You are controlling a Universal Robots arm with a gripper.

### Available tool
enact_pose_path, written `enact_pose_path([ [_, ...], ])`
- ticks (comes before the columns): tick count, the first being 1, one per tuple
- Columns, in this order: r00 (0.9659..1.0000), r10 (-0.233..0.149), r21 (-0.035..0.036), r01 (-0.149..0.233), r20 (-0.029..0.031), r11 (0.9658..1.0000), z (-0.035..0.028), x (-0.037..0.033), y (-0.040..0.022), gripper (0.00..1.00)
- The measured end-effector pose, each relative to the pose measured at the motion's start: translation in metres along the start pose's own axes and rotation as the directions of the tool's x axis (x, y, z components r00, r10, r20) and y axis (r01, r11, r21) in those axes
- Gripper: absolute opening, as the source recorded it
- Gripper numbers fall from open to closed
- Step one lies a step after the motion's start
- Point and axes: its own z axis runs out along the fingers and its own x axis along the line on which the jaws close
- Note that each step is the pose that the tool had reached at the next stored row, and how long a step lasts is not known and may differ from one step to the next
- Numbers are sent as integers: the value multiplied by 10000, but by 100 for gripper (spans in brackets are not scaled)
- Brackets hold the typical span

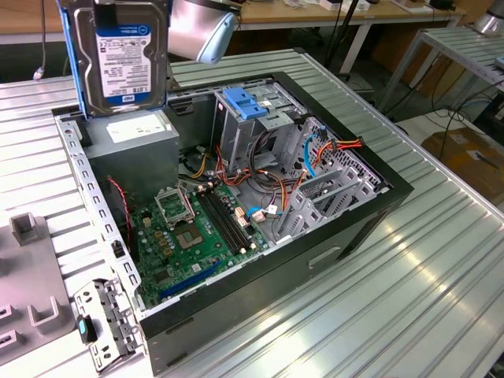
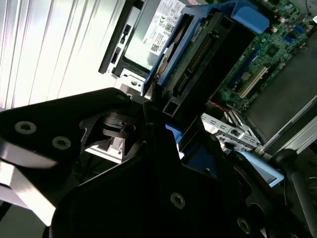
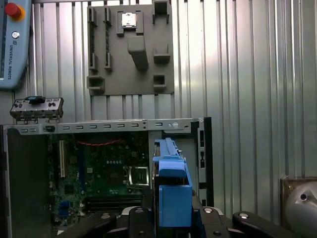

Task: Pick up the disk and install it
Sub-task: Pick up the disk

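jaws clamped on the disk (image 1: 126,55), held upright above the open computer case (image 1: 260,303).

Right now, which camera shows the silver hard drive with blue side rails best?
The exterior view: the silver metal hard drive with blue side rails stands upright over the open black computer case, label facing the camera. The second wrist view shows its connector end; the first wrist view sees one blue rail edge-on.

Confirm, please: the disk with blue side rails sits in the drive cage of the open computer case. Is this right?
Not right. The disk hangs upright in the air above the open computer case, not in the drive cage; the exterior view shows it.
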Motion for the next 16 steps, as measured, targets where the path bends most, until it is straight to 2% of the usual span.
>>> enact_pose_path([
  [3,10000,0,-2,0,0,10000,-1,-6,-165,37],
  [5,10000,1,-2,-1,-2,10000,-1,-7,-209,37],
  [9,10000,1,-1,-1,-7,10000,0,-9,-243,37],
  [12,10000,1,-1,-1,-17,10000,3,-11,-318,37],
  [13,10000,3,10,-3,-21,10000,4,-11,-325,37],
  [14,10000,9,43,-9,-25,10000,5,-11,-329,37],
  [16,10000,45,283,-45,-29,9996,7,-9,-332,37],
])
